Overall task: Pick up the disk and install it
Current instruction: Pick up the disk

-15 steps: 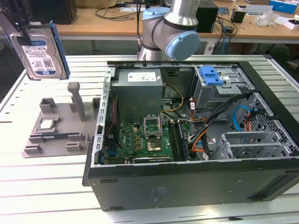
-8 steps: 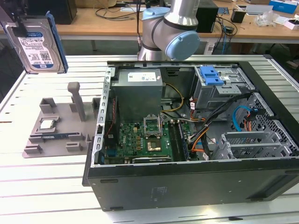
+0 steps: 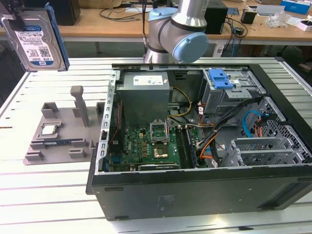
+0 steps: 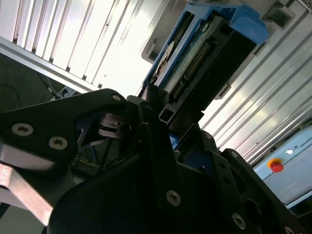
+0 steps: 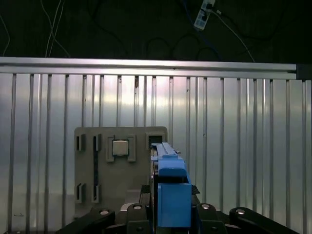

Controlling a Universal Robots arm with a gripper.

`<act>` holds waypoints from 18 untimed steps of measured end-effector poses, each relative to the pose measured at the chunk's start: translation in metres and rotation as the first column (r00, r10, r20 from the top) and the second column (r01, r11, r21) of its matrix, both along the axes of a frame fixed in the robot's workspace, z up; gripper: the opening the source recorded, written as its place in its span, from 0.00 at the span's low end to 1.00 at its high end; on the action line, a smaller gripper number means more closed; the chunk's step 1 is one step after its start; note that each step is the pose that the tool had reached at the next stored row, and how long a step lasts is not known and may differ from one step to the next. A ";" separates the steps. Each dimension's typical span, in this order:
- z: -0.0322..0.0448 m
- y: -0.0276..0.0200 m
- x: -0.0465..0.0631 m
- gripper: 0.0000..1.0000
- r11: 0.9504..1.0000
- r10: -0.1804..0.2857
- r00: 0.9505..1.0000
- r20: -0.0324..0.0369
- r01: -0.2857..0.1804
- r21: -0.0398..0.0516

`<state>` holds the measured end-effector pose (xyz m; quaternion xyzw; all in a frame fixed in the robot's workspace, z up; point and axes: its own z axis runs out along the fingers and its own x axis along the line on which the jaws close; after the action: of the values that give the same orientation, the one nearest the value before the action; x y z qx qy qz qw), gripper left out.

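1. From where I stand, the disk [image 3: 35, 41] hangs high at the exterior view's left, and its upper end is just below the picture's top edge.
2. In the first wrist view it shows edge-on, its lower end swallowed between the clamped fingers of the tool [image 5: 169, 213].
3. The arm [image 3: 165, 34] runs out of the picture's top edge.
4. The computer case [image 3: 195, 195] is clipped at the exterior view's right edge.

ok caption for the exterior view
Raised disk above the grey fixture, open computer case alongside
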<state>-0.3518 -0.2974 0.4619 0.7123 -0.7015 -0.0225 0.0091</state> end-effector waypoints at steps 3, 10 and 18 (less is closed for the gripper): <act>0.0063 0.0002 0.000 0.37 1.000 0.000 1.000 0.000 0.000 0.000; 0.0266 0.0006 0.000 0.37 1.000 0.000 1.000 0.000 0.000 0.000; 0.0500 0.0008 0.000 0.37 1.000 0.000 1.000 0.000 0.000 0.000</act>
<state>-0.3517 -0.2965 0.5118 0.7123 -0.7015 -0.0225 0.0091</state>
